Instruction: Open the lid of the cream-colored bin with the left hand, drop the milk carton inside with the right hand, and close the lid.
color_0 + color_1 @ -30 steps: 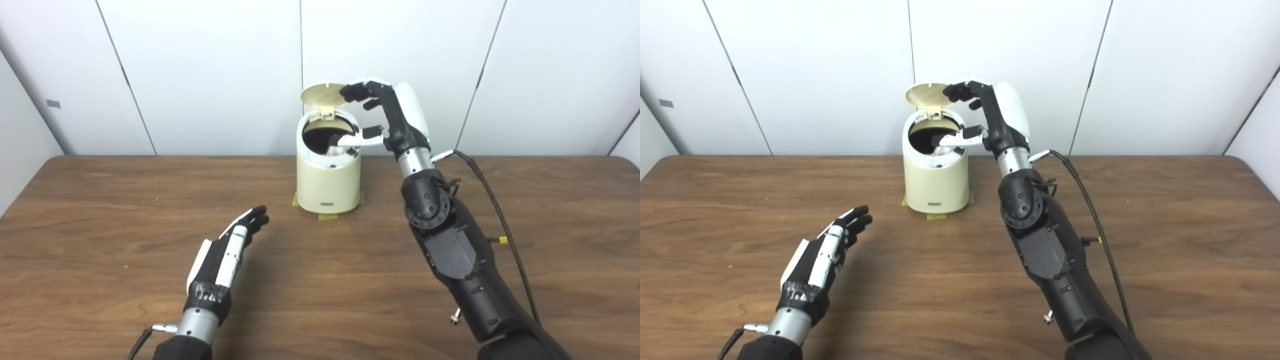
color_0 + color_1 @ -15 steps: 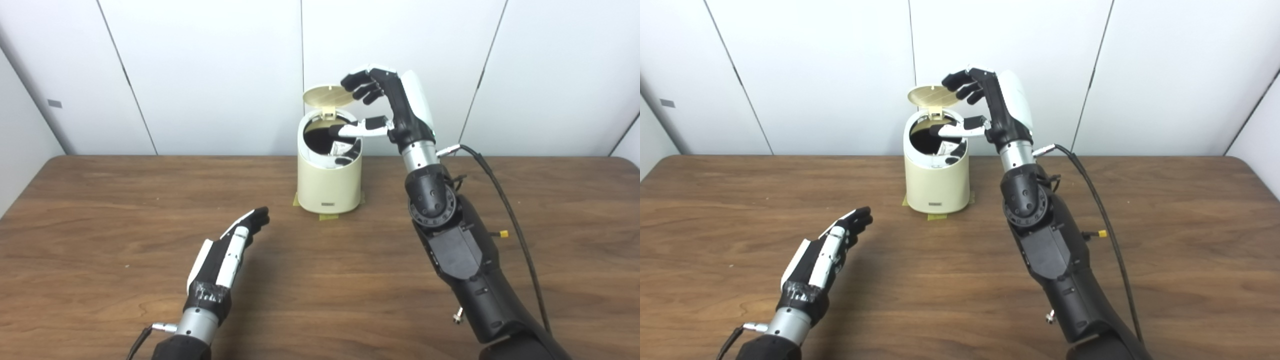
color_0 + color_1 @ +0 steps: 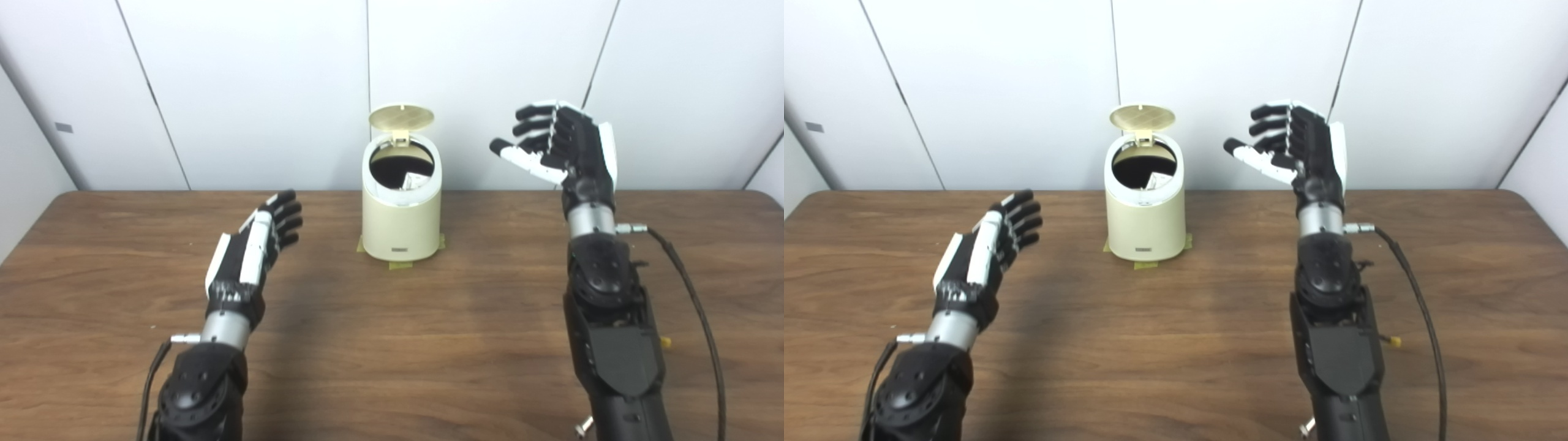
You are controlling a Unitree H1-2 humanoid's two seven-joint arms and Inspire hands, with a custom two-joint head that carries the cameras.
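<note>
A wide wood-grain surface [image 3: 392,343] is seen, mostly bare toward the near edge and both side edges. The round, smooth cream-colored bin [image 3: 401,223] is parked near the middle of the far edge, its lid [image 3: 401,116] flipped upright. The milk carton [image 3: 415,180] is spotted inside, just a pale corner. The right hand [image 3: 560,147] is held raised with fingers spread, nothing gripped; same for the left hand [image 3: 254,245], also raised with fingers apart.

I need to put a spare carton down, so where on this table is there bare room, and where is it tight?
Bare wood spans the front of the table between the left hand and the right hand, and both far corners beside the cream-colored bin. It is tight only at the bin, where the lid stands open.
</note>
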